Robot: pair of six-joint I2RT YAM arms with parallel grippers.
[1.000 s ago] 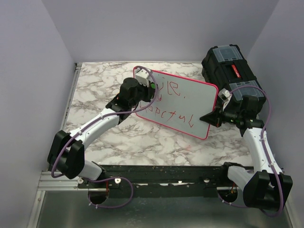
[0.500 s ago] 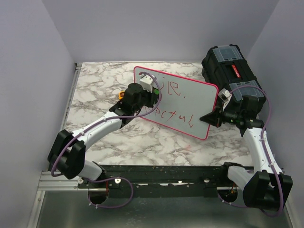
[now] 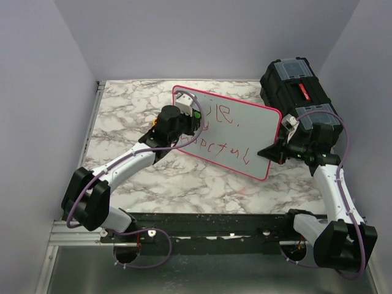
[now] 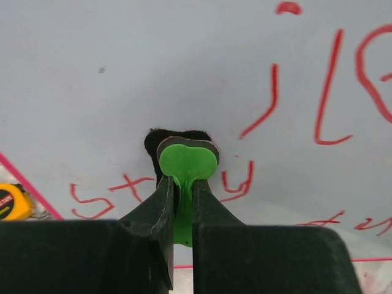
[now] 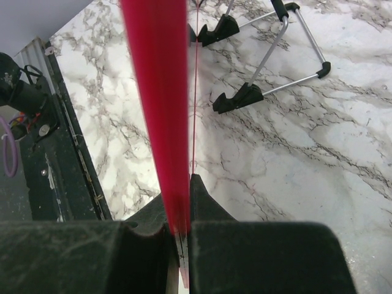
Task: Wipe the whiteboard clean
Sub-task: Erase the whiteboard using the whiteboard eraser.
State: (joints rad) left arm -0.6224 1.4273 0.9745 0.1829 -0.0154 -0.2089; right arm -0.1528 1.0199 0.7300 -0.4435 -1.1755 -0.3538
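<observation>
In the overhead view, the whiteboard (image 3: 236, 131) stood propped at a tilt on the far right part of the marble table (image 3: 184, 177). Its right end was near a black toolbox (image 3: 299, 92) in the far right corner. The left gripper (image 3: 196, 115) was at the board's upper left area, over the red lettering (image 3: 220, 147). The right gripper (image 3: 273, 151) was at the board's right edge. Neither gripper's fingers could be read from there. A bit of yellow showed on the table just left of the left wrist.

In the left wrist view, the left gripper (image 4: 182, 191) had its fingers pinching the stem of a green eraser (image 4: 187, 160). The eraser's dark felt pad was pressed flat against the white surface. Red strokes lay to the right of the pad and below it. A yellow tape measure (image 4: 11, 202) peeked past the board's pink-red rim (image 4: 27, 184) at the lower left.

In the right wrist view, the right gripper (image 5: 178, 211) had its fingers pressed on the board's rim (image 5: 156, 92), which ran up the picture as a blurred red band. Behind it, the board's wire stand (image 5: 278, 37) rested on the marble on its black feet.
</observation>
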